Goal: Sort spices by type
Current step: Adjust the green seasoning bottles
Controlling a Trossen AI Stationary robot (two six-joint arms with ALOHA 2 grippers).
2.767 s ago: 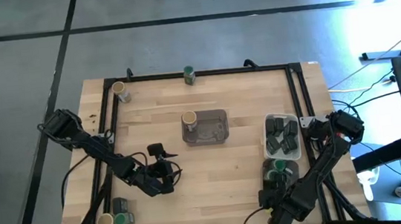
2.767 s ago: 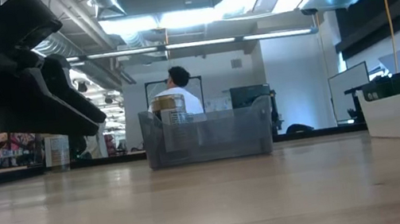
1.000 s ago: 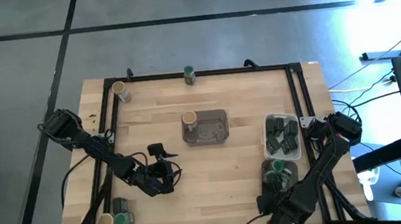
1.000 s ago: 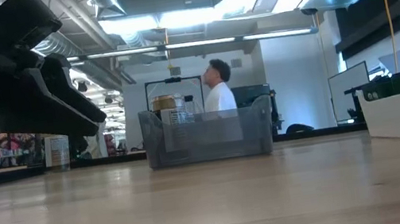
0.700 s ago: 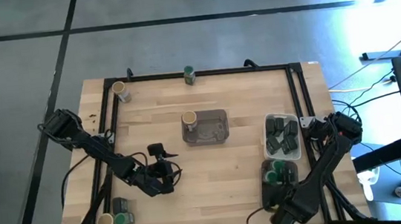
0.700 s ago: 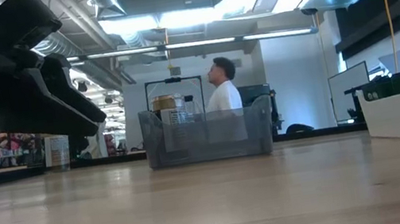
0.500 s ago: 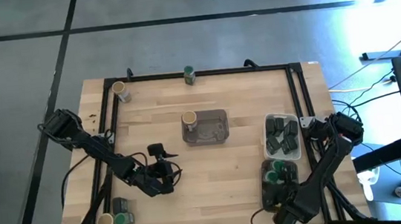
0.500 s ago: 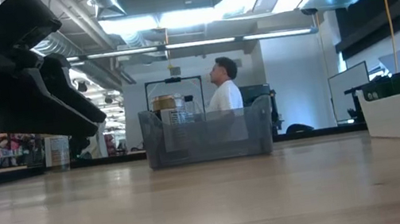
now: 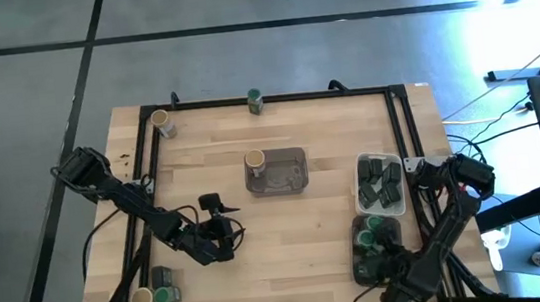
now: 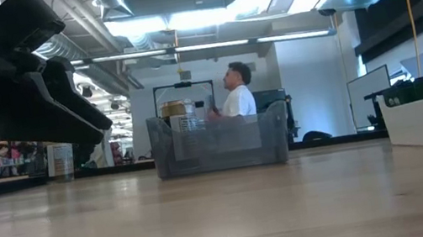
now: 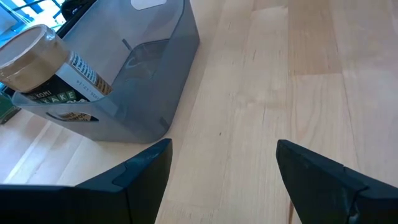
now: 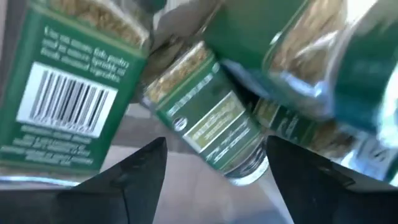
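Note:
Green-lidded jars (image 9: 368,238) lie in a dark tray (image 9: 359,264) near the table's near right corner; up close their green labels (image 12: 205,118) fill the right wrist view. My right gripper (image 9: 384,262) is open at that tray's near side, fingers apart before the jars (image 12: 216,144). My left gripper (image 9: 219,219) hangs open over bare wood (image 11: 224,149), left of centre and near the grey tray (image 11: 124,93). A tan-lidded jar (image 9: 254,160) leans inside the grey tray's far left corner. Dark tins (image 9: 379,180) lie in a white tray.
Loose containers stand inside the black frame: a tan-lidded jar (image 9: 159,122) at the far left corner, a green-lidded jar (image 9: 255,99) at the far edge, and a tan-lidded jar (image 9: 142,300), a green-lidded one (image 9: 167,294) and a tin (image 9: 161,277) at the near left corner. A person (image 10: 235,98) stands beyond the table.
My right arm has moved a little to the right and toward the table's far side, so more of the green-lidded jars in the dark tray shows from above. The person beyond the table has walked to the right.

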